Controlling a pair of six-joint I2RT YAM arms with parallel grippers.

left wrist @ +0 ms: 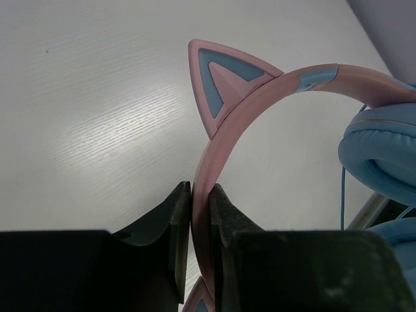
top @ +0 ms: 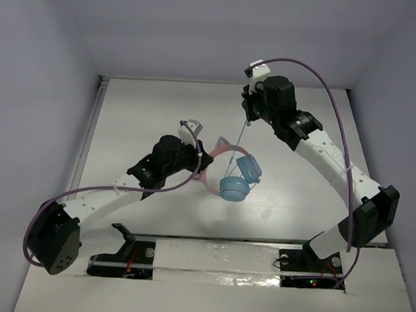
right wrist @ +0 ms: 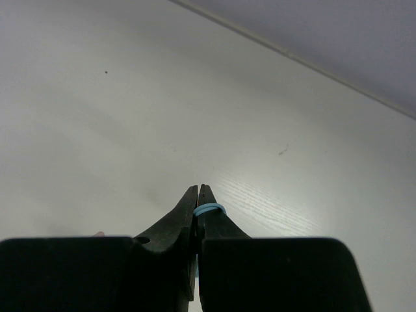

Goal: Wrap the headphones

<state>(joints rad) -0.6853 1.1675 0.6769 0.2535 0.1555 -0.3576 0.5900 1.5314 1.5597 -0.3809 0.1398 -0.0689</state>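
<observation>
Overhead view: the headphones (top: pixel 232 177) sit near frame ctr and appear lifted off the white table (top: pixel 125 123), held btwn two arms. The left gripper (top: pixel 196 157), at abt 9 o'clock of them, is clamped on the pink cat-ear headband (left wrist: pixel 218 140), jaws flat on both faces just below one ear. The right gripper (top: pixel 248 118), at 1 o'clock, is pinched together on the thin light-blue cable (top: pixel 238 149), which runs taut down toward the ear cups (top: pixel 233 189). To wind well, prob.: left grip as firm anchor, right circling the band w/ light, even tension, turns side by side, no yanking at the cup joint.
</observation>
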